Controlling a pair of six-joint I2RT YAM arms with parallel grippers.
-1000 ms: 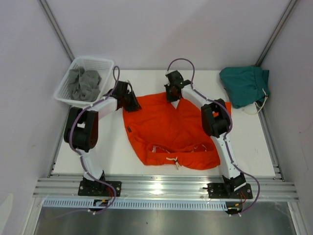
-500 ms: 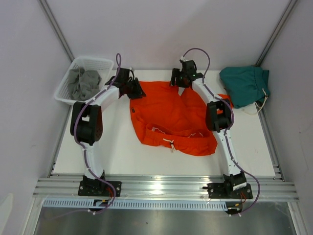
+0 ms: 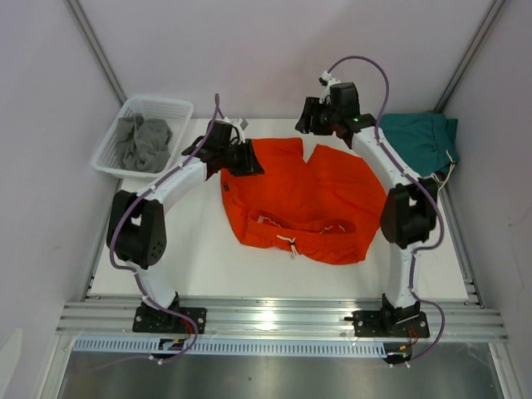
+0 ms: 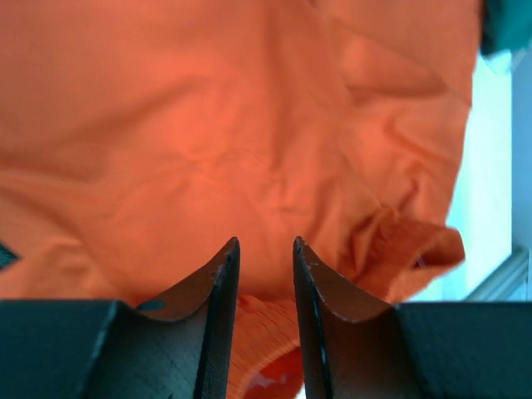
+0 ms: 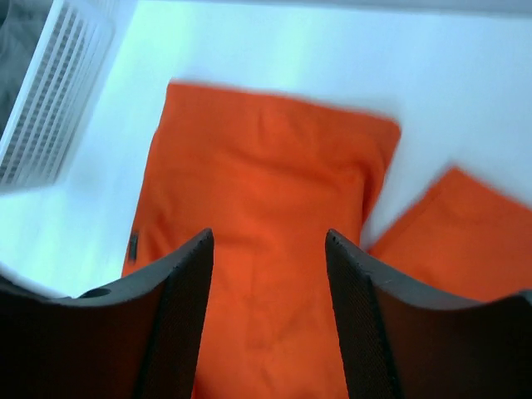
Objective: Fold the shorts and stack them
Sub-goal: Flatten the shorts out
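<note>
Orange cloth lies nearest you: the orange shorts [image 3: 295,204] lie spread at the middle of the counter [image 3: 191,249]. Their waistband and white drawstring [image 3: 288,243] are on the 6 o'clock side, and the two legs point toward 12.

Well above the left leg of that pair hover your left fingers [image 4: 218,291]. They stand only narrowly apart with orange cloth showing in the gap, but they do not touch it.

Further out, at about 12 o'clock, your right fingers [image 5: 179,316] hang above the legs, spread wide with nothing between them.

The teal shorts [image 3: 416,145] sit bunched at 2 o'clock, almost touching the orange pair's right leg. A white basket [image 3: 108,137] with grey cloth [image 3: 143,141] stands at 10 o'clock.

This looks like the laying-flat step, with no fold made. The waistband region is a little rumpled.

For the first fold you will likely want one set of fingers on a leg hem and the other on the waistband of the same side. Both should then carry that edge across together so the cloth does not drag or bunch.
</note>
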